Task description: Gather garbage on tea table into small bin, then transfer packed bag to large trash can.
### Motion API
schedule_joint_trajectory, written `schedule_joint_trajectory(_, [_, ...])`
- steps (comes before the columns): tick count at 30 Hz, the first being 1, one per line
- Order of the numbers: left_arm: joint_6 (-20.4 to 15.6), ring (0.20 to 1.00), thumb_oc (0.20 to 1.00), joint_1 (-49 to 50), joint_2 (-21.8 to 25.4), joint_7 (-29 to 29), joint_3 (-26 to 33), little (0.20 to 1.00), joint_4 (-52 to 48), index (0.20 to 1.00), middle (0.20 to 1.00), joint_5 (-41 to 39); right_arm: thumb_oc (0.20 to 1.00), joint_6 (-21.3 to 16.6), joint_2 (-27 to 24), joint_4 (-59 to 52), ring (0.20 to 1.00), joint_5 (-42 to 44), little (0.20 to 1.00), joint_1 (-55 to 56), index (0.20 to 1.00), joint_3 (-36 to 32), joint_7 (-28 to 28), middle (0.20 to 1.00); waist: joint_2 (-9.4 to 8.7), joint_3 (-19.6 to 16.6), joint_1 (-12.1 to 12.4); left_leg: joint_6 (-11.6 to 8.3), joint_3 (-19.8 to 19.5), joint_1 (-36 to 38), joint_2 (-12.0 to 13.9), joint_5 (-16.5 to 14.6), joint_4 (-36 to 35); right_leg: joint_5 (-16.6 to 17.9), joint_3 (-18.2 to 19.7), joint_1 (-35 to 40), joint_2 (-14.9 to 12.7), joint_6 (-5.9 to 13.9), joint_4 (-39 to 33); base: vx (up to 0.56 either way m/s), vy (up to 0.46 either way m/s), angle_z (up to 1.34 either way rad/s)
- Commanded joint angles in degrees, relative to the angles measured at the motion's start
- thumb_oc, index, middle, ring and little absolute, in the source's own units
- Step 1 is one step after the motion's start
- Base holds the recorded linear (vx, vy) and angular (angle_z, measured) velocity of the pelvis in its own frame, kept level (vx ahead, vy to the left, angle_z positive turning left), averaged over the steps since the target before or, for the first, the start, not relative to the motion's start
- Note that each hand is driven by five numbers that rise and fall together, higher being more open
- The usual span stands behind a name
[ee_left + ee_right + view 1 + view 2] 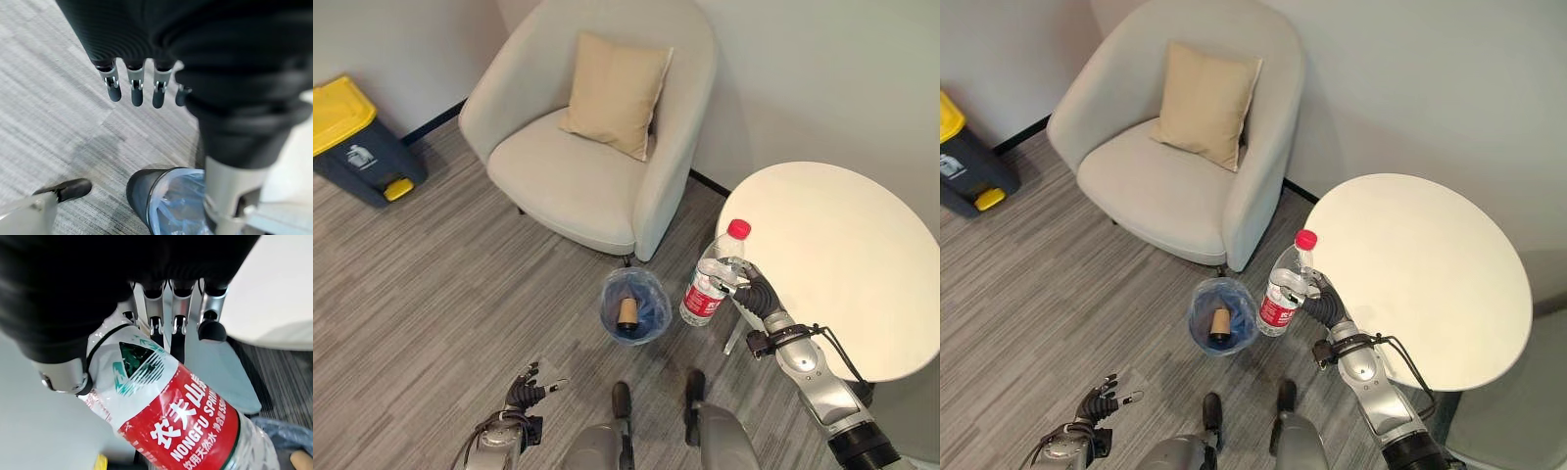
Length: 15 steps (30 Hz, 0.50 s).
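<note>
The left hand [527, 390] is held low at the near left, fingers straight and relaxed, nothing in it. Just beyond, a small bin [633, 305] lined with a blue bag is seen on the floor, a cardboard tube [627, 311] inside it. To its right, a plastic bottle [711, 284] is gripped by the curled fingers of the right hand [753, 288], beside the round table [842, 255]. Far left, a large trash can [354, 142] is set by the wall.
</note>
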Motion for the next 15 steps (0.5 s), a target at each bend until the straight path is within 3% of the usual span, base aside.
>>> schedule_joint_trajectory(1, [-1.1,1.0,1.0,0.1,0.6,0.1,0.2,1.0,-1.5,1.0,1.0,1.9,0.2,-3.0,-2.9,-3.2,0.2,-0.5,0.2,-2.5,0.2,-0.5,0.8,0.2,0.69,-0.5,0.4,-3.29,-2.3,-3.2,-0.1,-8.4,8.6,-6.0,-0.9,4.8,1.6,1.57,-1.9,0.0,-0.05,0.37])
schedule_joint_trajectory(8, [-1.3,1.0,1.0,-0.3,0.7,0.8,-0.6,1.0,-0.2,1.0,1.0,0.9,0.2,-3.1,-2.9,-0.3,0.2,-0.9,0.2,-8.7,0.2,3.7,-0.4,0.2,1.13,1.7,2.4,-4.89,-4.5,-9.4,-0.1,-7.4,11.4,-5.7,-3.9,2.3,0.8,0.61,-2.4,-0.07,-0.08,0.24])
schedule_joint_trajectory(11, [-1.8,1.0,1.0,-3.3,1.0,2.8,-2.4,1.0,-1.2,1.0,1.0,-2.2,0.2,-2.6,-2.1,3.6,0.2,-1.3,0.2,-16.3,0.2,6.0,-4.1,0.2,2.27,4.9,4.1,-5.62,-5.8,-17.9,-0.1,-7.2,16.8,-7.6,-6.3,-5.3,-0.7,-0.6,4.1,-0.19,-0.085,0.27])
schedule_joint_trajectory(15, [-2.2,1.0,1.0,-5.2,0.6,4.2,-3.8,1.0,-2.2,1.0,1.0,-4.4,0.2,-1.6,-1.1,6.7,0.2,-1.8,0.2,-19.8,0.2,6.4,-7.3,0.2,3.12,6.3,4.9,-5.59,-6.4,-24.5,-0.3,-7.2,21.3,-9.4,-7.8,-11.7,-2.0,-1.42,10.3,-0.07,-0.025,0.39])
